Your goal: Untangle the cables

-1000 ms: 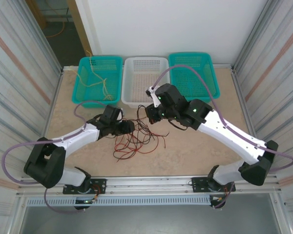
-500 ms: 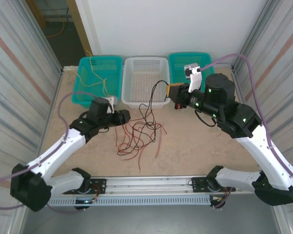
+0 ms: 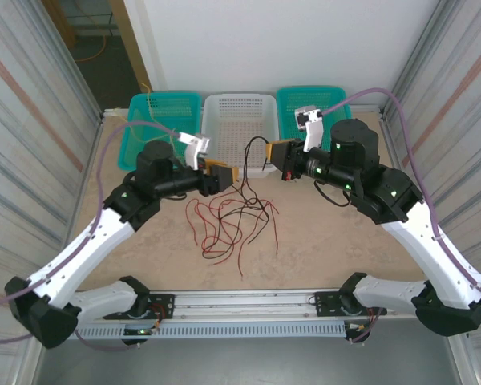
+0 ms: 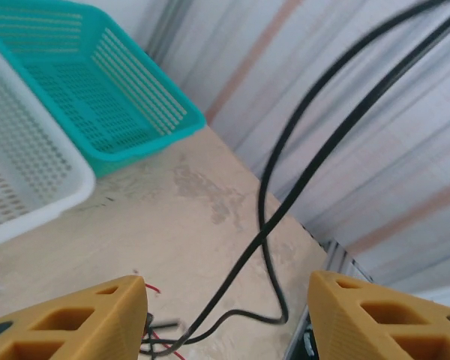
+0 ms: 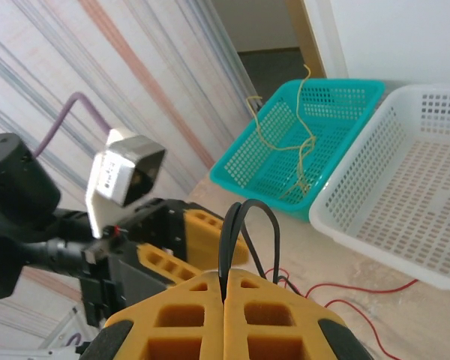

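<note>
— What is altered since a second ago?

— Both arms are raised and drawn apart; a second ago the two claws were seen low over the heap, almost together; now the right claw (image 3: 282, 152) is held up in front of the white basket (image 3: 240, 97), and the left claw (image 3: 219, 175) is held at the heap's upper left.

— How are the claws set?

— The right claw is pressed closed on the black cable (image 5: 276, 232); a small loop of it is seen standing above the pinched fingers; the left claw is spread, with nothing gripped; in the left wrist view the black cable is seen passing through the gap between its fingers (image 4: 75, 315), touched by neither.

— And where are the cables found?

— The black cable is strung from the right claw down to the table (image 3: 345, 233); its lower part is mixed with the red cables (image 3: 212, 228), which are now spread looser between the arms; the yellow cables (image 5: 285, 147) are lying in the green basket (image 5: 244, 161) on the left.

— What is meant by that for the task?

— The black cable is judged to be partly drawn out, not freed; a further pull is probably called for; the red ones could be dragged along unless they are held down.
</note>
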You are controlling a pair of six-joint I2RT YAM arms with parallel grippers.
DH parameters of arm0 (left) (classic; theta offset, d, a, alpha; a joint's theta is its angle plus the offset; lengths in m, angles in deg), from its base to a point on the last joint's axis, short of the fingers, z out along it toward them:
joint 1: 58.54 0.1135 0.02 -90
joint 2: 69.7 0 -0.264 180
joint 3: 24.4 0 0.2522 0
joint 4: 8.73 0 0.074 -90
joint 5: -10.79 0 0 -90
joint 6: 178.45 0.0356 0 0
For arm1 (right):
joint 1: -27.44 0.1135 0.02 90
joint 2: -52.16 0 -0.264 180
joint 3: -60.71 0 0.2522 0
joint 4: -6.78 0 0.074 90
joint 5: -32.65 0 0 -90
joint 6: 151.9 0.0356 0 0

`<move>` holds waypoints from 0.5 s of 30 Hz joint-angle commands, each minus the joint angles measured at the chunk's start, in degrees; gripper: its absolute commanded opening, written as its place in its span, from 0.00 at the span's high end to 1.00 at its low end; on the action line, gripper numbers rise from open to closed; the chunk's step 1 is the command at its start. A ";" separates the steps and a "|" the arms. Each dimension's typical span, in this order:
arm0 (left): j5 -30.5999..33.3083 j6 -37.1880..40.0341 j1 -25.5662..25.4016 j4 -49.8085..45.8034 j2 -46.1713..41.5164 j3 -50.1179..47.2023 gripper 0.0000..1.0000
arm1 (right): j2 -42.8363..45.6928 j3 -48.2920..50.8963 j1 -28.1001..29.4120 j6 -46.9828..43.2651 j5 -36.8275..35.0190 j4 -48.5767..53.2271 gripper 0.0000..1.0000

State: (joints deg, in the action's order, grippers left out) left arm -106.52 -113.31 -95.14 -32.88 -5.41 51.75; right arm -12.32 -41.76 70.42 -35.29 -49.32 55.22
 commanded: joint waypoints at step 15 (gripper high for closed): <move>1.47 7.68 -2.07 0.93 3.12 2.79 0.44 | -3.43 -0.07 -0.45 2.93 8.99 -0.93 0.96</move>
State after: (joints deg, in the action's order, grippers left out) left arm -105.01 -108.48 -97.26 -31.81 -2.79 51.56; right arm -15.47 -41.65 70.42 -33.57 -42.98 55.11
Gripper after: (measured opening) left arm 0.603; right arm 0.062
